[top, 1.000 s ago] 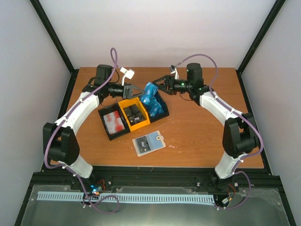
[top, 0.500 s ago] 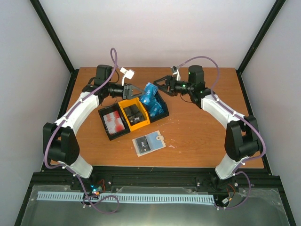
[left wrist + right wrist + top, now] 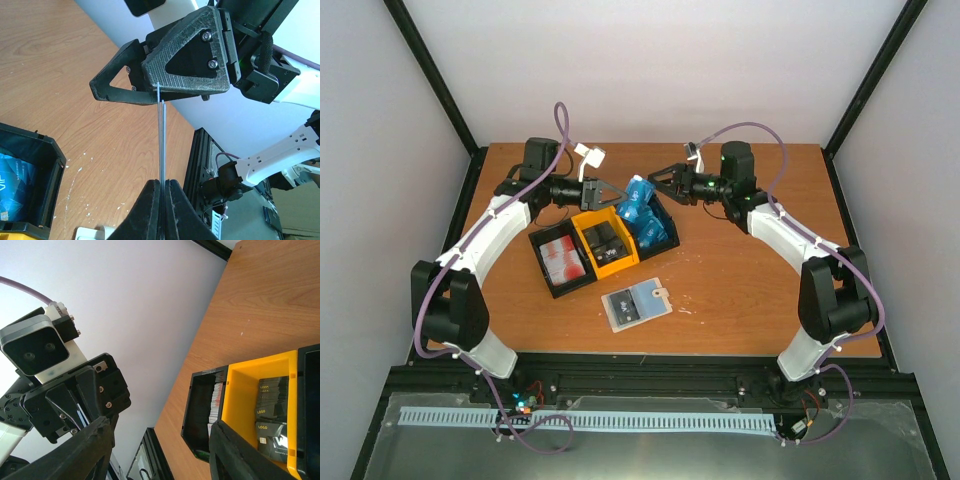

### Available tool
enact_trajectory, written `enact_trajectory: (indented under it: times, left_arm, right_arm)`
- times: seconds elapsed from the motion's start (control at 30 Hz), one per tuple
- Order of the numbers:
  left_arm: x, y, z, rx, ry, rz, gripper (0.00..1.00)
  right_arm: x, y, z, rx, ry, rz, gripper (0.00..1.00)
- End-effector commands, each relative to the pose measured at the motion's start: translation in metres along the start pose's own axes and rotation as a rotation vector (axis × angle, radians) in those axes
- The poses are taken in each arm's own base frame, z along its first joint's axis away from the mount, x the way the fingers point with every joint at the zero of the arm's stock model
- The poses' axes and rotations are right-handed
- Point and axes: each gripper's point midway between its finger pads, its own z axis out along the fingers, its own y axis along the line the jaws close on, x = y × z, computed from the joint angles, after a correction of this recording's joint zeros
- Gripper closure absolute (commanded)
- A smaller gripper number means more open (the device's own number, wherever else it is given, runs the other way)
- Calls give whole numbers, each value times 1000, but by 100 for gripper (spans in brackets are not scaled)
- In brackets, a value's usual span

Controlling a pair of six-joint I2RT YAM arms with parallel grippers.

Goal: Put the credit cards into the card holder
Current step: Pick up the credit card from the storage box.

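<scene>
Your left gripper (image 3: 161,187) pinches blue credit cards (image 3: 637,194) tight; your right gripper (image 3: 658,182) gapes just beside them.

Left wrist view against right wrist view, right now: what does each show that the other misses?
Left wrist only: blue cards in an end compartment of the tray. Right wrist only: black cards in the yellow compartment, red-and-white cards in the black one beside it. Shared: the held card edge-on, clamped in the left pincer, the open right pincer, the tray, the wooden table.
</scene>
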Motion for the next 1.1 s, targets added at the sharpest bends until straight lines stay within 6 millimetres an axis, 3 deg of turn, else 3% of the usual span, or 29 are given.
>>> enact_trajectory:
  times: [0.0, 0.27, 0.43, 0.6, 0.73, 0.9, 1.07]
  left_arm:
    - [-16, -13, -6, 25, -31, 51, 100]
    - [-23, -16, -8, 68, -28, -106, 99]
    - [-25, -25, -13, 174, -18, -313, 99]
    - [-35, -41, -20, 234, -38, -376, 99]
    - [-43, -46, -23, 241, -55, -450, 99]
    - [-55, -44, -24, 225, -98, -498, 99]
    - [-59, -35, -22, 203, -124, -516, 99]
  right_arm:
    - [10, 9, 0, -19, 24, -26, 46]
    - [8, 13, 0, -24, 14, -43, 36]
    - [9, 16, 1, -32, 17, -43, 40]
    - [9, 20, 0, -47, 14, -28, 45]
    - [11, 34, 0, -98, 17, -17, 45]
    - [18, 52, 5, -137, 40, -9, 45]
    - [21, 56, 6, -168, 31, 61, 48]
